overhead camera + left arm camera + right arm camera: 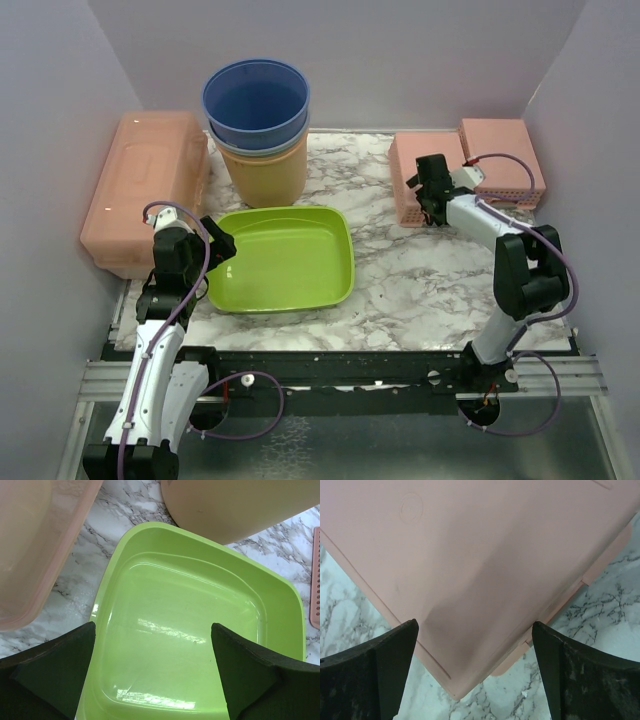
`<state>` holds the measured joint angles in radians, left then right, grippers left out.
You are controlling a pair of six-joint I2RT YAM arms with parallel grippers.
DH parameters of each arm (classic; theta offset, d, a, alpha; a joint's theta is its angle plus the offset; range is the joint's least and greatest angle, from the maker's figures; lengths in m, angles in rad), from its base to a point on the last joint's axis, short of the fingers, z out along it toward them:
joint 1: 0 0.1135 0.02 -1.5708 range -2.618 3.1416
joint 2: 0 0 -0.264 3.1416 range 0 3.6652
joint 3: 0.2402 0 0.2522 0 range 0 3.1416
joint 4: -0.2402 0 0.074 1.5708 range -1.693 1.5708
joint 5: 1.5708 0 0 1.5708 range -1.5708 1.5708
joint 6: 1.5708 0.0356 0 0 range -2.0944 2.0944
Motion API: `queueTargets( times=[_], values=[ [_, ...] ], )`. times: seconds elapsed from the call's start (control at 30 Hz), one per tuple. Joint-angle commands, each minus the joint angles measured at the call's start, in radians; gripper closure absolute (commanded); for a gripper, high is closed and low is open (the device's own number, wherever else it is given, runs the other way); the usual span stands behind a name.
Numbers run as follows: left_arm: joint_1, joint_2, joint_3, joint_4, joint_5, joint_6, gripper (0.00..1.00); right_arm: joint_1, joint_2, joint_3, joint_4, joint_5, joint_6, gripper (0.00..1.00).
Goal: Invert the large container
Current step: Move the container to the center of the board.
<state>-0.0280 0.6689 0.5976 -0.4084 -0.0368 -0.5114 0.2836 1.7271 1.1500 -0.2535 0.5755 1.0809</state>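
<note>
In the top view the green basin (290,262), which I take to be the large container, sits upright and mouth-up on the marble table (420,285), left of centre and near the front edge. The left gripper (221,246) hangs at the basin's left rim with its jaws spread wide, gripping nothing. Behind the basin stands a stack of buckets, a blue bucket (256,100) nested on top of a tan bucket (266,175), and a translucent pink lidded box (145,190) lies along the left wall. On the far right the right gripper (428,192) hovers over a pink basket (408,165), with a second pink basket (505,150) just beside it against the right wall. The left wrist view looks down into the green basin (200,630); the left gripper (152,675) is fully open and empty, its dark fingers (55,672) straddling the basin's near-left corner, though I cannot tell whether either touches the rim. The pink lidded box (35,545) is at the left, the tan bucket (240,505) just past the basin's far rim. The right wrist view shows the right gripper (475,675) also wide open and holding nothing, poised above a corner of the pink basket (480,555), whose smooth face is turned up, with table (600,630) beyond.
</note>
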Motion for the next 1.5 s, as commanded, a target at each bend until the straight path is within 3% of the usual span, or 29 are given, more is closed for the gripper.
queueTargets(
  times=[0.0,0.3,0.73,0.97,1.3,1.47],
  values=[
    [0.005,-0.006,-0.007,0.010,0.015,0.013,0.01,-0.041,0.047,0.055,0.038,-0.056,-0.014,0.00],
    [0.005,-0.009,-0.007,0.010,0.017,0.014,0.01,-0.043,0.115,0.120,0.058,-0.142,-0.057,0.00],
    [0.005,-0.020,-0.008,0.010,0.012,0.015,0.01,-0.084,0.193,0.221,0.024,-0.135,-0.124,0.00],
    [0.004,-0.020,-0.008,0.010,0.013,0.015,0.01,-0.133,0.206,0.186,0.086,-0.334,-0.180,0.00],
    [0.005,-0.026,-0.007,0.010,0.003,0.013,0.01,-0.132,0.113,0.117,0.122,-0.506,-0.296,0.00],
    [0.005,-0.014,-0.005,0.010,0.002,0.012,0.01,-0.133,0.026,0.079,0.109,-0.517,-0.343,0.00]
  ],
)
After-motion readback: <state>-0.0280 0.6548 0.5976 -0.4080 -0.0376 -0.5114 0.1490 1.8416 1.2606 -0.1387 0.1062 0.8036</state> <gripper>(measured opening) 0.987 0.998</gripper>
